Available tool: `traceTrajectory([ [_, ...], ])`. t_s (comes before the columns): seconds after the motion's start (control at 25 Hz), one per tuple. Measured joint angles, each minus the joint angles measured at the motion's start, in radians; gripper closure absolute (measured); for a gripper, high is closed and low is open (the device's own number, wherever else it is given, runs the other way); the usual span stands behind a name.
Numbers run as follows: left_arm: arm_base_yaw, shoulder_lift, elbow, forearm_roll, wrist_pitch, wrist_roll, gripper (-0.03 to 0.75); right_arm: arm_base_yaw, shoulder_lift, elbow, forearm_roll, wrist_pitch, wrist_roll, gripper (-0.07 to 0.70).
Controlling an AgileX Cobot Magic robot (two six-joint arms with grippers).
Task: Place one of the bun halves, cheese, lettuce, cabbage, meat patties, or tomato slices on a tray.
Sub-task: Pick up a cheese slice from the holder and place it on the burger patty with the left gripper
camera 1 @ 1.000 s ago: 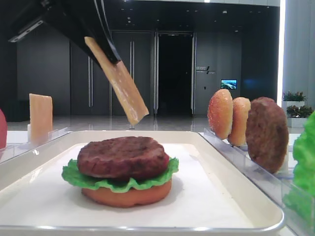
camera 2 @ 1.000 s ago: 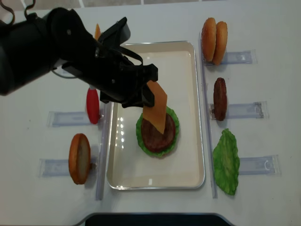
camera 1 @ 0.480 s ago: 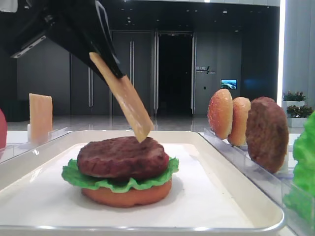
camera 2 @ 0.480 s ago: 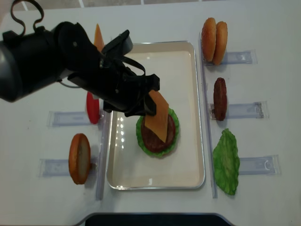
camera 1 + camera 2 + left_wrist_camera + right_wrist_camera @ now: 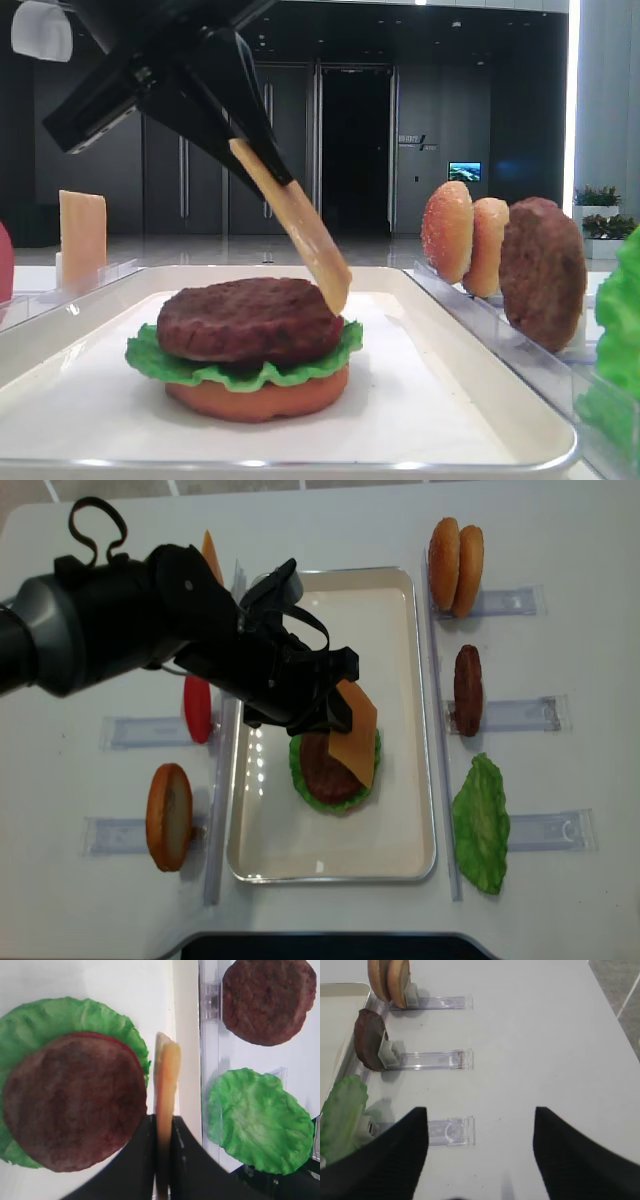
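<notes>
Heads up: your cheese [image 5: 293, 226] hangs steeply tilted, its low edge off to the right of the patty [image 5: 249, 319] on the tray [image 5: 400, 825]. Let go now and I'd guess it slides off onto the tray instead of lying flat. Left hand [image 5: 322, 708] is clamped tight on the cheese's upper edge. Right hand's fingers [image 5: 380, 1165] are spread, holding nothing.

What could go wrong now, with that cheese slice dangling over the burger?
The cheese hangs steeply tilted in the left gripper, its low edge past the patty rim toward the right. Released like this, it might slide off onto the tray. Pushed lower, it could nudge the patty off the lettuce.
</notes>
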Motion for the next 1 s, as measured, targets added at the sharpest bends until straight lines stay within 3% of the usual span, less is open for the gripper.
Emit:
traceTrajectory([
  [1.0, 0.000, 0.000, 0.001, 0.021, 0.004, 0.032, 0.682, 0.000, 0.000, 0.000, 0.000, 0.000, 0.002, 0.171],
])
